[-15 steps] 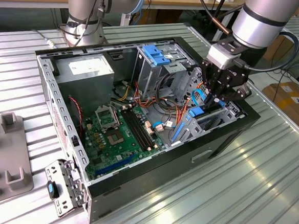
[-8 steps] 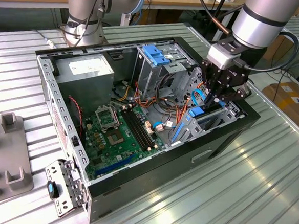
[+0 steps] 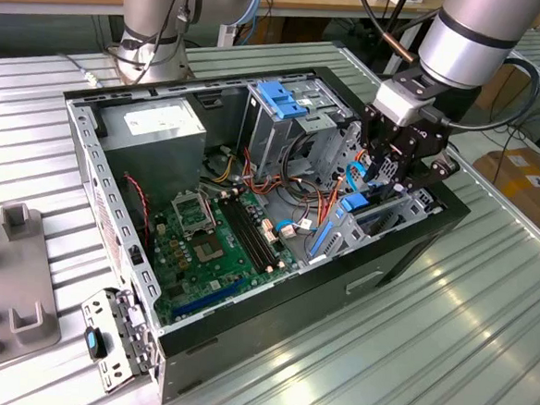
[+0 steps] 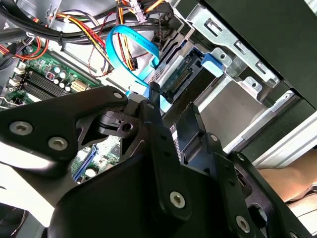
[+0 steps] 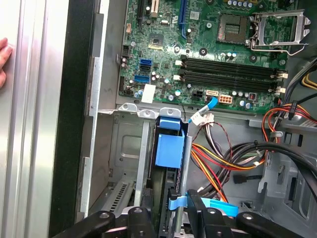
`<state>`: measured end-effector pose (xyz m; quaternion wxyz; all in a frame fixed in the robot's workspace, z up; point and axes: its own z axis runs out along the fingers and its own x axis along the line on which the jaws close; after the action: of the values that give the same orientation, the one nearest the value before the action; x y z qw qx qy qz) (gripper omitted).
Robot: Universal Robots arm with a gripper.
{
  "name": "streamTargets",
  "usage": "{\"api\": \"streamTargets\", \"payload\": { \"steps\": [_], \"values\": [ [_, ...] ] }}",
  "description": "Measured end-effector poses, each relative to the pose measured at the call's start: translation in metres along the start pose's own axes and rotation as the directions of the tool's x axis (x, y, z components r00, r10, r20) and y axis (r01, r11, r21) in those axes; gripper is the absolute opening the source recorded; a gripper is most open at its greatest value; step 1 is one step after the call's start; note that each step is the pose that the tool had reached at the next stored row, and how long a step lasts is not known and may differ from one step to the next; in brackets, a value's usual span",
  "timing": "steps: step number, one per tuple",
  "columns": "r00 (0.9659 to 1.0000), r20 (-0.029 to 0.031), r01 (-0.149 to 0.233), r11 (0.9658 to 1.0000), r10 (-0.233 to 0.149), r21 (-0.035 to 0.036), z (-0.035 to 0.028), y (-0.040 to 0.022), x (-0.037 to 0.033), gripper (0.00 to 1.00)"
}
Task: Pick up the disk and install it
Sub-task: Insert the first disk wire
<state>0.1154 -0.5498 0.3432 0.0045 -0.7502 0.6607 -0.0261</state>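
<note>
Pincer (image 3: 394,174): low inside the open case (image 3: 89,139), just above the drive bay (image 5: 128,144); clamped or spread, cannot tell.
Disk (image 5: 171,144): standing on edge in the bay slot near the case wall, right beneath the pincer.
Risk: a tilted push could jam its blue frame on the bay rails; loose cables (image 5: 223,158) might snag.
Edges: bay metal close on one side, cable bundle on the other.
Room: judged open upward only.
</note>
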Motion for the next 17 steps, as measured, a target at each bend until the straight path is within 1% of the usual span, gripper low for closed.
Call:
{"api": "streamTargets", "payload": {
  "steps": [2,7,8,12,13,14,16,17],
  "values": [
    [1.0,0.0002,0.0,1.0,0.0,0.0,-0.0026,-0.0001,0.0001,0.42],
    [1.0,0.0003,0.0,1.0,0.0,0.0,-0.0135,-0.0006,0.0004,0.42],
    [1.0,0.0003,0.0,1.0,0.0,0.0001,-0.0145,-0.0006,0.0005,0.42],
    [1.0,0.0002,0.0,1.0,0.0,-0.0004,-0.0147,-0.0011,0.0006,0.42],
    [1.0,0.0005,0.0,1.0,0.0,-0.0028,-0.0145,-0.0047,0.001,0.42],
    [1.0,0.0013,0.0,1.0,0.0,-0.0082,-0.0141,-0.0118,0.0019,0.42],
    [1.0,0.0017,0.0,0.9999,0.0,-0.0121,-0.0139,-0.0164,0.0024,0.42],
    [1.0,0.0018,0.0,0.9999,0.0,-0.0122,-0.0139,-0.0166,0.0024,0.42]
  ]
}}
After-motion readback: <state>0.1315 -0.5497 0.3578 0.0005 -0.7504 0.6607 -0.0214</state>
